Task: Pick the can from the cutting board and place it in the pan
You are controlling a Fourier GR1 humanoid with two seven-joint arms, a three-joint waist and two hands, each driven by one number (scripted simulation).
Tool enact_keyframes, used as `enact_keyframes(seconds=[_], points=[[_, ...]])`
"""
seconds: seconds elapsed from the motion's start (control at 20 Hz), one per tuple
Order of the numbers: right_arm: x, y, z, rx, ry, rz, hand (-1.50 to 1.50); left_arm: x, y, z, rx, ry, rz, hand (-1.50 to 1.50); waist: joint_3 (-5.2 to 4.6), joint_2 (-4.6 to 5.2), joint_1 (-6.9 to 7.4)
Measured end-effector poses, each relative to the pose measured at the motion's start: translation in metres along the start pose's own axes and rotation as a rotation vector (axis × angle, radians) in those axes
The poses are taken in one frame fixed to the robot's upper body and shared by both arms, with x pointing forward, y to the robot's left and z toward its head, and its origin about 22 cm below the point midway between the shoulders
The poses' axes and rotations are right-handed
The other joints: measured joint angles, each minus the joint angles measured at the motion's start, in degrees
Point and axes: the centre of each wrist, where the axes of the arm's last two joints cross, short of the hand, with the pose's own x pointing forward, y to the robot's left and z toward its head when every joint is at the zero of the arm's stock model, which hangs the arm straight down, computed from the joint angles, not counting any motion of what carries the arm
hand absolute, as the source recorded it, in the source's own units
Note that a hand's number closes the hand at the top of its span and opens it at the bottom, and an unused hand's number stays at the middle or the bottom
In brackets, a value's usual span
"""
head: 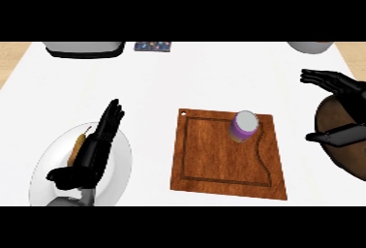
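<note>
the can (244,127), purple-sided with a pale grey top, is standing upright on the wooden cutting board (214,164), near the board's far right corner, and nothing is touching it. the board is lying on the white counter (200,77) between the two arms, with a small hole showing at its far left corner. the right hand (336,82) is hovering at the view's right edge, released, its fingers straight and pointing left, well apart from the can and holding nothing. below it the dark brown round pan (336,114) is sitting at the right edge, partly cut off by the frame and partly covered by the right arm, so what is lying inside it cannot be told. the left hand (100,140) is resting at the lower left with its fingers straight and pointing away, also released and holding nothing, and it is lying over a pale oval plate (50,160). a thin orange-brown stick-like thing (79,145) is showing on the plate just beside the hand. along the far edge a white and dark object (83,48), a small dark patterned item (153,46) and a grey rounded thing (311,46) are sitting, each only partly in view.
</note>
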Motion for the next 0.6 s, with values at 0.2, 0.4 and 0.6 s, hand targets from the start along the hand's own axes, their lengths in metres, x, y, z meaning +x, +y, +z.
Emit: enact_keyframes(seconds=[0.2, 0.4, 0.6], points=[[0.013, -0.018, -0.02, 0.092, 0.02, 0.102, -1.5, 0.0, -0.004, -0.003, -0.011, 0.0, 0.009, 0.0, -0.02, 0.0, 0.25], [0.025, -0.011, -0.043, 0.206, 0.065, 0.214, -1.5, -0.001, -0.006, -0.001, -0.014, 0.001, 0.015, 0.0, -0.06, -0.09, 0.3], [0.036, 0.001, -0.069, 0.329, 0.138, 0.329, -1.5, 0.002, -0.007, -0.007, -0.018, -0.002, 0.015, 0.0, -0.09, -0.08, 0.44]])
